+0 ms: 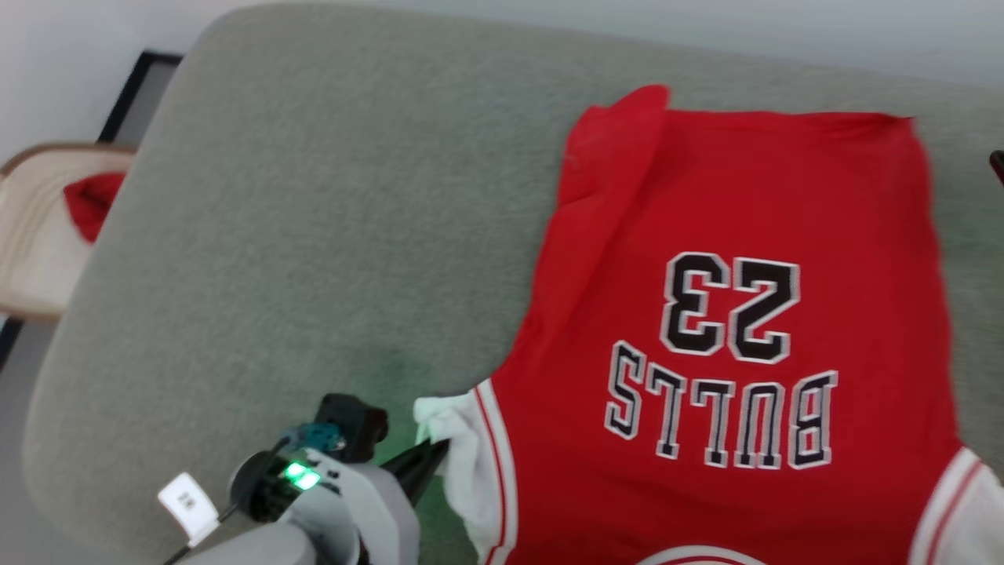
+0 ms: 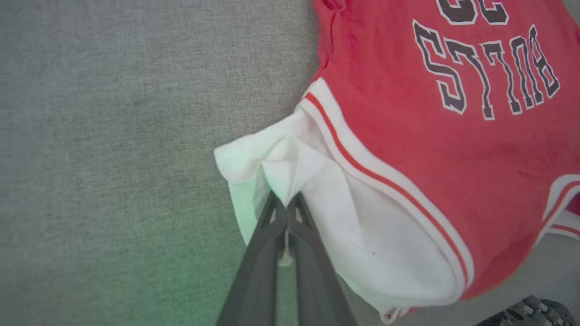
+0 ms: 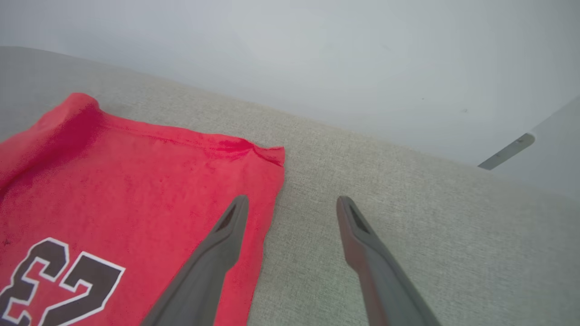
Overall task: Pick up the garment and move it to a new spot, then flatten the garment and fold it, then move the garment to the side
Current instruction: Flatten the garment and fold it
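The garment, a red jersey with black "BULLS 23" lettering and white sleeves, lies spread flat on the right half of a grey upholstered surface. Its collar end is toward me and its hem is far. My left gripper is at the lower left, shut on a pinch of the white left sleeve. In the left wrist view the left gripper holds a fold of sleeve cloth. My right gripper stands open above the garment, over its far right hem corner, with nothing between the fingers.
A beige basket with a red cloth in it stands beyond the surface's left edge. A dark strip runs along the foot of the white wall behind. Bare grey surface stretches left of the garment.
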Available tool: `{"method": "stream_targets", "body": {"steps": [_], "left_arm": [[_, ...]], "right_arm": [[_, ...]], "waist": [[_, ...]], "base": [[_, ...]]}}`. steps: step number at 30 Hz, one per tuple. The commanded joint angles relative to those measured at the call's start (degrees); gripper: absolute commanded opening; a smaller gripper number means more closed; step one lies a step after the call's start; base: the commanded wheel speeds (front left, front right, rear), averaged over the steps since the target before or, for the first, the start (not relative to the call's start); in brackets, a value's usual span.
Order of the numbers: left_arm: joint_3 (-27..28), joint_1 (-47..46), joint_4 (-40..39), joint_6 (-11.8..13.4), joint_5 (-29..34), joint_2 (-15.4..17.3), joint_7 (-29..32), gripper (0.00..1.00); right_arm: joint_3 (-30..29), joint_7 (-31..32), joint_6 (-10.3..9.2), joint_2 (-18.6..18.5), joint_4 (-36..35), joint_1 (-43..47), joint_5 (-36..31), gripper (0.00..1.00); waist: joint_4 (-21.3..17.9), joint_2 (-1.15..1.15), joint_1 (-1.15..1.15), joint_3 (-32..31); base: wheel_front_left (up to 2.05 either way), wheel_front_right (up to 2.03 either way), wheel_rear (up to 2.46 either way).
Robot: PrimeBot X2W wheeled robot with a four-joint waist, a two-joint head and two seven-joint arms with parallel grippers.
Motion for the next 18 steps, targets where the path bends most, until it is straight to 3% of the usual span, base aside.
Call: {"method": "stream_targets", "body": {"steps": [1, 7, 16, 17, 18], "left_arm": [[-0.17, -1.01, 0.53, -0.73, 0.62, -0.94, -0.07, 0.0], [-0.92, -3.15, 2.8, -2.85, 1.78, -4.27, -0.27, 0.0], [-1.58, -4.75, 6.73, -5.44, 2.3, -7.72, -0.87, 0.0], [-1.64, -4.74, 7.14, -5.67, 2.18, -7.96, -0.88, 0.0], [-1.69, -4.76, 7.61, -5.91, 2.1, -8.15, -1.02, 0.0]], "right_arm": [[0.74, 0.51, -0.03, -0.44, 2.49, -2.25, 0.16, 1.0], [4.32, 3.39, -0.04, -1.01, 13.78, -10.0, 0.89, 1.0], [4.96, 8.99, -0.04, -0.04, 27.72, -17.22, -0.34, 1.0], [5.19, 9.83, -0.04, 0.22, 29.25, -17.33, -0.85, 0.9], [5.5, 10.44, -0.04, 0.48, 30.39, -17.53, -1.18, 0.43]], "waist": [[4.47, 0.0, 0.0, 3.94], [8.14, 0.0, 0.0, 6.61], [11.7, 0.0, 0.0, 9.02], [11.93, 0.0, 0.0, 9.11], [12.09, 0.0, 0.0, 9.14]], "base": [[0.0, 0.0, 0.0], [0.0, 0.0, 0.0], [0.0, 0.0, 0.0], [0.0, 0.0, 0.0], [0.0, 0.0, 0.0]]}}
